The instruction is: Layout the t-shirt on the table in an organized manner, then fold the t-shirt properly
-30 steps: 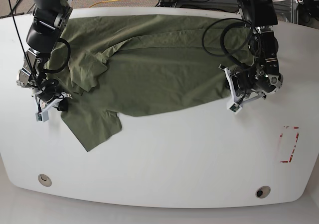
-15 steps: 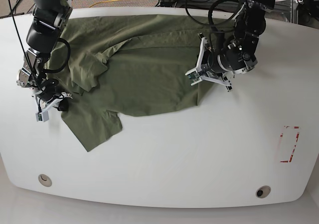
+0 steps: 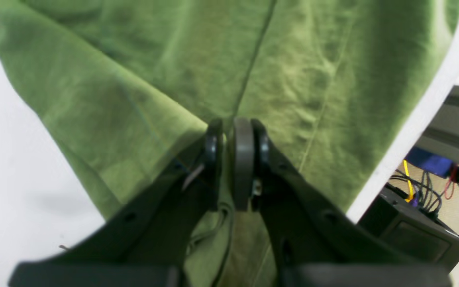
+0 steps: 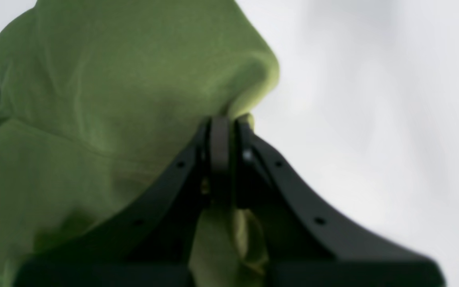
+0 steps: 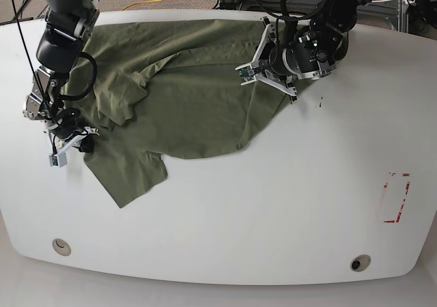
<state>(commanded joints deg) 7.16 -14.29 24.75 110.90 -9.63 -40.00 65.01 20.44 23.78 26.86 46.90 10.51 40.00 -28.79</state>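
The left jaws (image 3: 229,159) are pressed together on a pinch of the t-shirt (image 3: 197,71), the olive cloth caught between the two dark pads and bunching below them. A seam line runs up the fabric from that pinch. In the base view this arm's jaws (image 5: 268,75) sit over the shirt's far right part, near the far edge of the tabletop (image 5: 273,205), with the cloth pulled into a slanted fold beneath them.

The right jaws (image 4: 225,147) are likewise clamped on the t-shirt (image 4: 126,87), a rounded hump of green fabric rising just beyond the pads and more cloth hanging between the arms of the jaws. In the base view they (image 5: 68,143) hold the shirt's near left edge.

The t-shirt (image 5: 184,102) lies spread across the far half of the tabletop, wrinkled, with one flap reaching toward the near left. A red tape rectangle (image 5: 396,198) sits well apart on the right, and two round grommet holes (image 5: 61,246) lie along the near edge.
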